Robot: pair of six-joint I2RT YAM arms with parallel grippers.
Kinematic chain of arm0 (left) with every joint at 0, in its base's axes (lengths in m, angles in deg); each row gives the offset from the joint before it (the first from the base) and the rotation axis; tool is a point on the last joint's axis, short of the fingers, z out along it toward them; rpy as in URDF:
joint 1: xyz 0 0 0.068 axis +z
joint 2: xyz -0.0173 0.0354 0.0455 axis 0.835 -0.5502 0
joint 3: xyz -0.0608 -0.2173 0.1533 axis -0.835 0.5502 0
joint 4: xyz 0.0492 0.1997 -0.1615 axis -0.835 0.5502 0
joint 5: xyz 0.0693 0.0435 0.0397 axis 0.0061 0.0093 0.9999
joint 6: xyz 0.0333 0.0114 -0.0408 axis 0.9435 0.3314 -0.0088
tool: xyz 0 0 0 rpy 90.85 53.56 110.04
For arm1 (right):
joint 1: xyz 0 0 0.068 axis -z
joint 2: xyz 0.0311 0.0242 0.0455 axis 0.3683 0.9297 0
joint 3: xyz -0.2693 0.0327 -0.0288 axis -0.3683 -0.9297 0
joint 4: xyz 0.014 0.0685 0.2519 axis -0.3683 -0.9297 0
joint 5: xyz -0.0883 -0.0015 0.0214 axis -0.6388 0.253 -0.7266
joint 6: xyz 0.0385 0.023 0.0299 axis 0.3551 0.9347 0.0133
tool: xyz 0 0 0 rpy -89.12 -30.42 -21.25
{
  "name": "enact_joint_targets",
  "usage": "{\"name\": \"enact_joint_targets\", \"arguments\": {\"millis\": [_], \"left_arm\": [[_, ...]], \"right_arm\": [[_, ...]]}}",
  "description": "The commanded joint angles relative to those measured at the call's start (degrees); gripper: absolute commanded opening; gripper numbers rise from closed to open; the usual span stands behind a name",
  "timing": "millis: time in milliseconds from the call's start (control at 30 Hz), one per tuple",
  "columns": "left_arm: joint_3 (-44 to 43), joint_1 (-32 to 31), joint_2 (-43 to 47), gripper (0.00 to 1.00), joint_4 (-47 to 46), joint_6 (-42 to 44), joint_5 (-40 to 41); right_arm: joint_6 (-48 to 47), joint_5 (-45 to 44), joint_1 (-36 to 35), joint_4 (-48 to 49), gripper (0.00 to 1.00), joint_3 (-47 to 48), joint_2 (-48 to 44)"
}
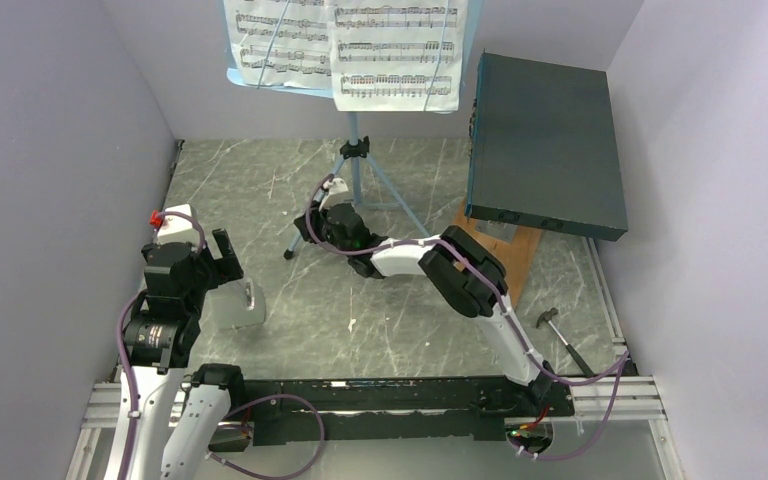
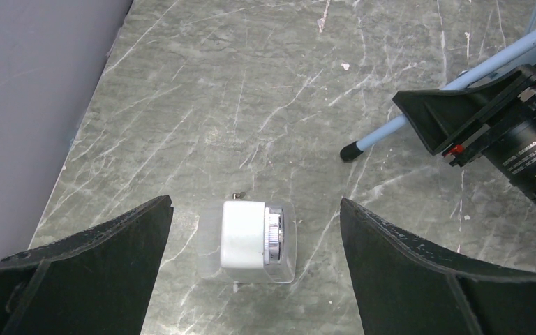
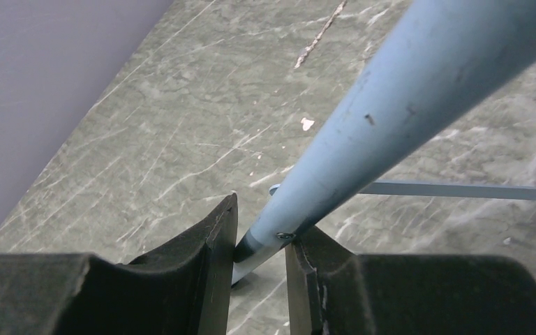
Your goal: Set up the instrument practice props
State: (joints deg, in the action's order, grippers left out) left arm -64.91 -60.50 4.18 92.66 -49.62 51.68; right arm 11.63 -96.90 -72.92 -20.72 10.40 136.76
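The music stand (image 1: pixel 354 128) stands upright, its top and pages (image 1: pixel 395 60) cut off at the far edge. The right jaws pinch its near-left leg (image 3: pixel 391 105); the left jaws are spread above the metronome (image 2: pixel 251 234).

upright blue stand (image 1: pixel 354 135) with pages (image 1: pixel 395 50), metronome (image 2: pixel 251 237)

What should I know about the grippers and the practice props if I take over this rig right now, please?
The left gripper is open, poised over the metronome, which sits on the table between the fingers, not gripped.
The right gripper is shut on one tripod leg of the music stand.
Done: the stand is upright at the back, with the sheet-music pages on its desk.
Left: settle the stand and release the leg; then probably grip and place the metronome.
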Motion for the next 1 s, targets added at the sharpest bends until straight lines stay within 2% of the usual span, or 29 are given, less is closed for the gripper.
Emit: {"name": "enact_joint_targets", "arguments": {"millis": [0, 500, 633, 767, 900, 967], "left_arm": [[0.1, -0.1, -0.2, 0.95, -2.5, 0.4, -0.6], [0.1, -0.1, -0.8, 0.95, -2.4, 0.4, -1.1], [-0.1, -0.1, -1.1, 0.94, -2.4, 0.8, -2.2], [-0.7, -0.2, -2.0, 0.95, -1.2, 0.4, -2.4], [-4.2, -0.2, -3.7, 0.96, 5.9, -4.1, 0.4], [-6.3, -0.2, -5.4, 0.96, 10.1, -7.9, 2.1]], "right_arm": [[-5.7, 0.9, 4.2, -6.1, 0.18, -1.8, -1.3], [-3.4, 6.0, 10.8, -9.7, 0.26, -0.1, 0.5], [-5.0, 7.2, 11.1, -10.5, 0.47, 0.3, -0.2], [-5.6, 8.5, 10.9, -16.3, 0.65, 2.6, -3.2], [-5.7, 10.5, 10.5, -21.8, 0.87, 2.3, -8.7], [-5.9, 10.6, 10.0, -24.3, 0.94, 0.3, -11.6]]}}
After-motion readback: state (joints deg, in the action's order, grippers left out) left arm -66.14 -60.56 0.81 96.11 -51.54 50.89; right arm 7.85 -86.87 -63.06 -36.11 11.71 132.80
